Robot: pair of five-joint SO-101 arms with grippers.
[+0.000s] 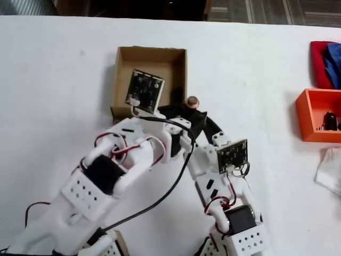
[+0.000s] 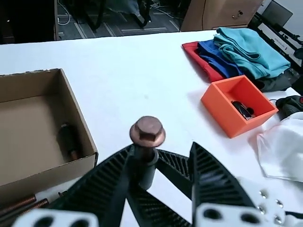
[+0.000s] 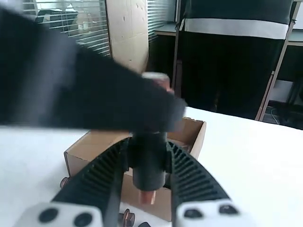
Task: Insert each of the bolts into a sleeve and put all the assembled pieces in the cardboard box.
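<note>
A copper bolt stands upright in a black sleeve, held just off the cardboard box's right wall. My right gripper is shut on the sleeve, and the bolt's tip pokes out below it. My left gripper is open around the same piece: one finger lies against the sleeve, the other finger stands apart. In the high view the bolt head shows above both black grippers. An assembled piece lies inside the box. Loose bolts lie outside its near wall.
An orange bin with a dark object stands at the table's right, with folded cloths behind it and a white cloth nearer. More bolts lie by the box's base. A dark chair stands beyond the table's far edge.
</note>
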